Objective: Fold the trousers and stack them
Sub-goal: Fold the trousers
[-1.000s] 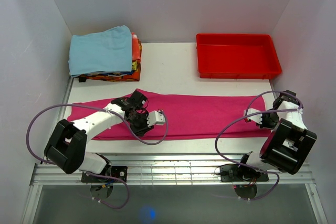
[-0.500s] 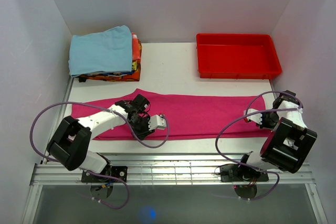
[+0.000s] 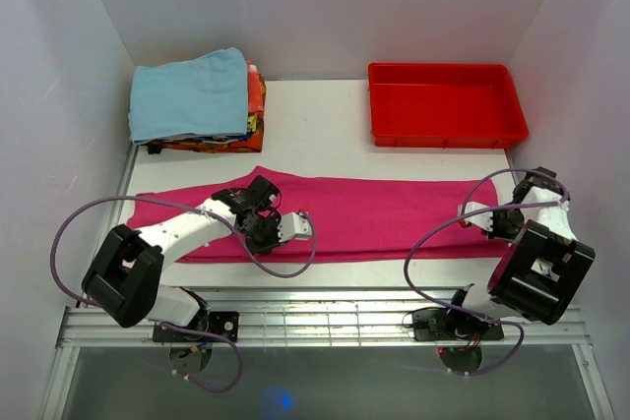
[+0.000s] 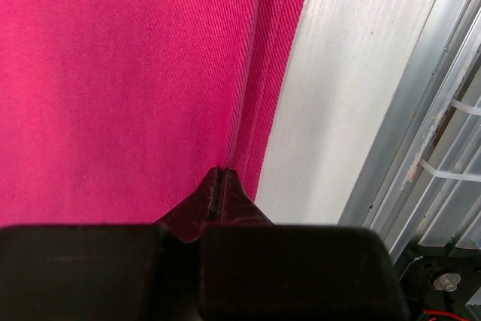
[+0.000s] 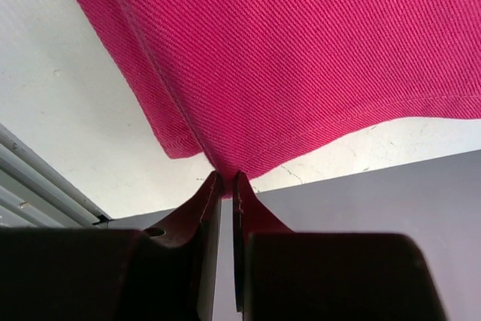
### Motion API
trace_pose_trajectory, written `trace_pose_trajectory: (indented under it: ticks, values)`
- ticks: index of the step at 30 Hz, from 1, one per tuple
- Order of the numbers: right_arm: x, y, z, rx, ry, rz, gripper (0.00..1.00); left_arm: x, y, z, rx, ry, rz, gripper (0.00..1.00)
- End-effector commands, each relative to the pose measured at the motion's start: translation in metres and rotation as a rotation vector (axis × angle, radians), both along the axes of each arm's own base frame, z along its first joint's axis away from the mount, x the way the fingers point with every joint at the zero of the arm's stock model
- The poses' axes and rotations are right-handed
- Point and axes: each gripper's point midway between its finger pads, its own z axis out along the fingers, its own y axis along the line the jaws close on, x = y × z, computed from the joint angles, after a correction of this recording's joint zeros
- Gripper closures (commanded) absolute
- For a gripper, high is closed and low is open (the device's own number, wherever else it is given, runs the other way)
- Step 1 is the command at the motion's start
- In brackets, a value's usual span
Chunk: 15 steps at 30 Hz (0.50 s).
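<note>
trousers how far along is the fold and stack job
Done: the trousers lie flat lengthwise. In hand: the left end effector pinches the near edge, the right end effector a corner. To do: no crosswise fold yet, and they are not on the folded pile.

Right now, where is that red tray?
In the top view, the red tray sits at the table's far right corner, beyond the magenta trousers, across from the stack of folded clothes.

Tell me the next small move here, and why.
Probably lift the right gripper a little and start carrying its corner leftward. The trousers lie flat at full length, the right gripper looks shut on their end corner, and the left gripper is shut at their near edge around mid-length.
</note>
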Motion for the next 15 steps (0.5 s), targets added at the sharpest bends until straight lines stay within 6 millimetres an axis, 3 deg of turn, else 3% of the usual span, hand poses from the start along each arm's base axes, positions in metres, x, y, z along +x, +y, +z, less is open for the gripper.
trace_pose_trajectory:
  ticks: [1, 6, 10, 15]
  values:
    - [0.011, -0.014, 0.024, -0.049, -0.026, -0.008, 0.92, 0.006, 0.002, 0.019, -0.027, -0.066, 0.027, 1.00]
    - [0.013, -0.012, 0.046, -0.041, -0.041, -0.001, 0.92, 0.021, 0.003, 0.046, -0.094, -0.104, 0.082, 1.00]
    - [0.001, -0.006, 0.046, -0.050, -0.030, 0.037, 0.92, 0.019, 0.017, 0.049, -0.085, -0.086, 0.100, 1.00]
    - [-0.022, -0.003, -0.001, -0.072, 0.033, 0.041, 0.92, 0.004, 0.029, 0.029, -0.046, -0.037, 0.068, 1.00]
